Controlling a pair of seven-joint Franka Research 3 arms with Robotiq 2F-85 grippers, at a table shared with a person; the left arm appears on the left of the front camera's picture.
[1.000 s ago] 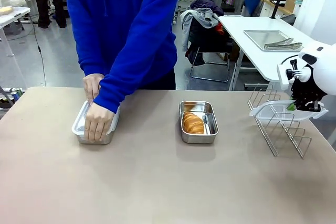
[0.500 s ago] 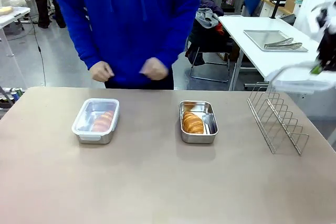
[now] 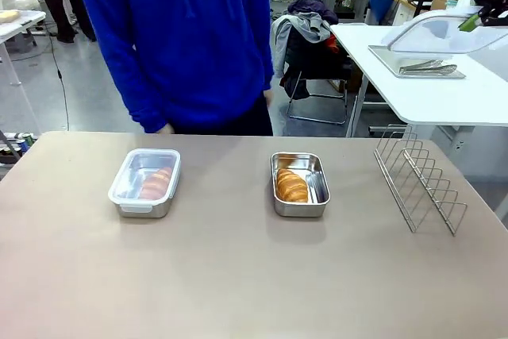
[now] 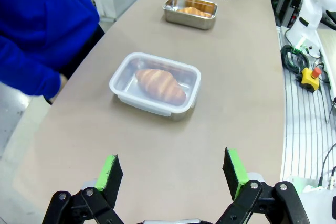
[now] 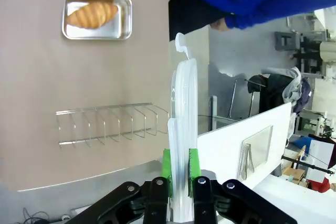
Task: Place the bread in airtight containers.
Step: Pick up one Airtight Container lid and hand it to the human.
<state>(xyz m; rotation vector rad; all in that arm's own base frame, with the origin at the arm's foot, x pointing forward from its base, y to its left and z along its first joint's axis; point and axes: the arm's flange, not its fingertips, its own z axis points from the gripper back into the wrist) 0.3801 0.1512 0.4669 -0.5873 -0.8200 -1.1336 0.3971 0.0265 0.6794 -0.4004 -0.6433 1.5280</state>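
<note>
One croissant [image 3: 291,186] lies in the open steel tin [image 3: 300,198] at mid-table. The other croissant [image 3: 157,182] sits in the left tin [image 3: 127,204], with a clear lid on top. My right gripper [image 3: 474,20] is high at the far right, shut on a second clear lid [image 3: 444,33]. In the right wrist view that lid [image 5: 182,108] stands edge-on between my right gripper's [image 5: 180,163] green pads, with the open tin [image 5: 125,24] and its croissant [image 5: 92,15] at the upper left. My left gripper [image 4: 172,170] is open, hovering short of the lidded tin [image 4: 194,74].
A wire rack [image 3: 421,188] stands on the table's right side. A person in a blue top stands at the far edge, arms lowered; a hand [image 5: 226,23] appears beside the table. Behind, a white table carries a flat tray [image 3: 409,61] with tongs.
The person took both hands off the left tin's lid and stood back. My right gripper lifted the clear lid up and away from the wire rack.
</note>
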